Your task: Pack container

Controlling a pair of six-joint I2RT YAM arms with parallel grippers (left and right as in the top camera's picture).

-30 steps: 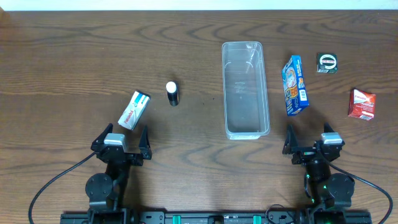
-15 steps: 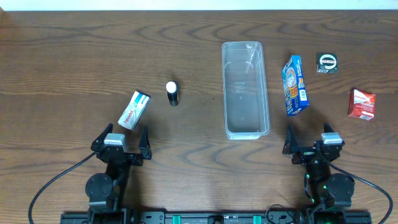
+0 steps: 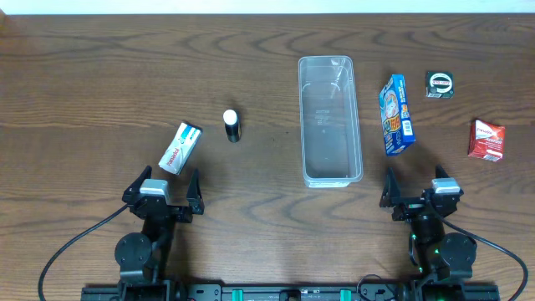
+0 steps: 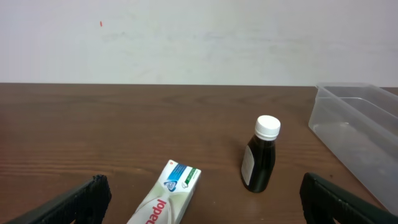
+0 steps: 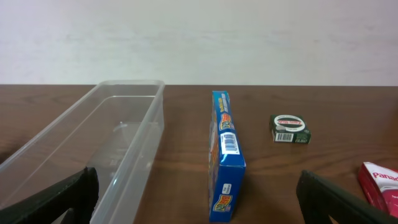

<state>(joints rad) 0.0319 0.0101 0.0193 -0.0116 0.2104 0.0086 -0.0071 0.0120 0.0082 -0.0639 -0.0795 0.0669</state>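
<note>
The clear plastic container (image 3: 329,119) lies empty at the table's middle; it also shows in the left wrist view (image 4: 357,134) and the right wrist view (image 5: 93,152). A white Panadol box (image 3: 180,148) (image 4: 165,200) and a dark bottle with a white cap (image 3: 231,125) (image 4: 260,162) lie left of it. A blue box (image 3: 397,115) (image 5: 224,155) stands on edge right of it. A small dark green box (image 3: 440,84) (image 5: 290,130) and a red box (image 3: 486,139) (image 5: 380,185) lie further right. My left gripper (image 3: 162,189) (image 4: 202,202) and right gripper (image 3: 418,191) (image 5: 198,202) are open and empty near the front edge.
Black cables (image 3: 67,251) run from both grippers outward to the table's front edge. A pale wall (image 4: 199,37) stands behind the far edge of the table.
</note>
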